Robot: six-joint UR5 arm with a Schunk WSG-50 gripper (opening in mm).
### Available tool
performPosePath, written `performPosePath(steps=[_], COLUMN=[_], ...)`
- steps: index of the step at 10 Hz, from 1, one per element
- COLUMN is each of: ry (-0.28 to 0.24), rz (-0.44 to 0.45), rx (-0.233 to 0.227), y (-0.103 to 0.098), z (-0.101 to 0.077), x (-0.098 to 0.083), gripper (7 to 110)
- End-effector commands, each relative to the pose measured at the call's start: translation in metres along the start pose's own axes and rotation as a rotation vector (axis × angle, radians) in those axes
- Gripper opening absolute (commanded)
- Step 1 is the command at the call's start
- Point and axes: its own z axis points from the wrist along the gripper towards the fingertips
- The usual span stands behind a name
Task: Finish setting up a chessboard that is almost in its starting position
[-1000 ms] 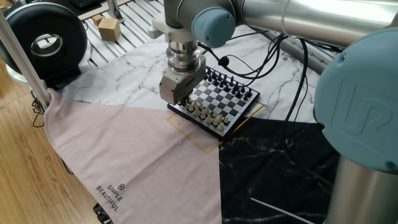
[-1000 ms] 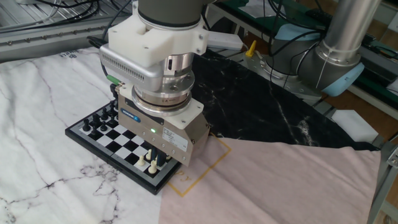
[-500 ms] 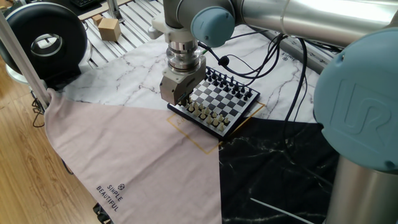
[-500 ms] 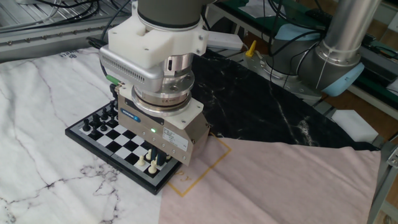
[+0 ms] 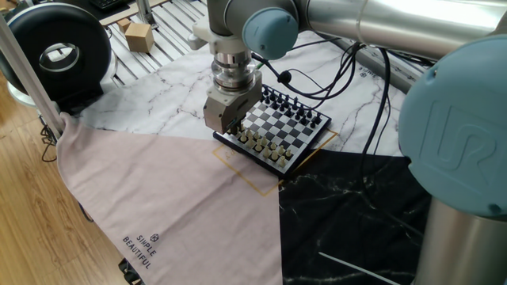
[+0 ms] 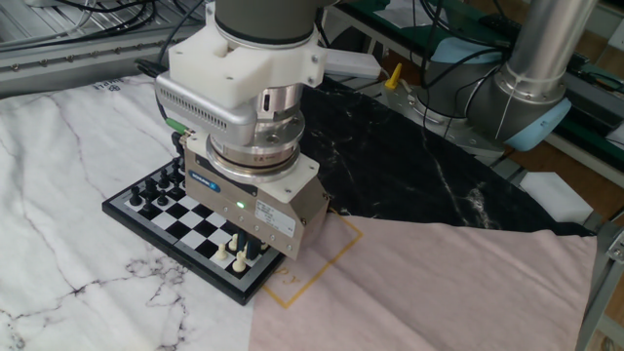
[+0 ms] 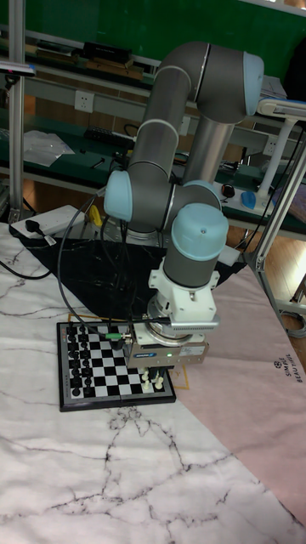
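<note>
The chessboard (image 5: 287,123) is a small black and white checked board with a dark rim, lying on the white marble sheet. Black pieces (image 5: 295,108) line its far side and cream pieces (image 5: 266,146) its near side. My gripper (image 5: 232,131) points straight down over the cream end, at the board's left corner. In the other fixed view its fingertips reach down among the cream pieces (image 6: 235,256) at the board's (image 6: 168,220) near corner, and the gripper body (image 6: 255,208) hides most of them. The tall fixed view shows the gripper (image 7: 154,375) over the board's (image 7: 102,367) right edge.
A thin yellow square outline (image 6: 324,263) lies beside the board, partly on the pink cloth (image 5: 158,190). A black marbled sheet (image 5: 348,214) and cables (image 5: 348,71) lie to the right. A large second arm base (image 5: 463,158), a black round device (image 5: 55,51) and a cardboard box (image 5: 139,36) stand around.
</note>
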Motion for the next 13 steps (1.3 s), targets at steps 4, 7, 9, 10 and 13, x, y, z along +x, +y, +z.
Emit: performPosePath(steps=[4,7,9,10,13], ry=[-0.013,-0.009,-0.008,-0.007,-0.006], rz=[-0.022,-0.019,-0.020,-0.023,-0.024], rx=[-0.036,-0.038,-0.032,-0.029,-0.025], y=[0.0066,0.0076,0.0063,0.0054,0.0054], z=[0.0013,-0.0011,-0.0037,-0.0049,-0.0077], x=[-0.0058,-0.0046,-0.0045,-0.0043,-0.0035], gripper=[22,22,22,22,22])
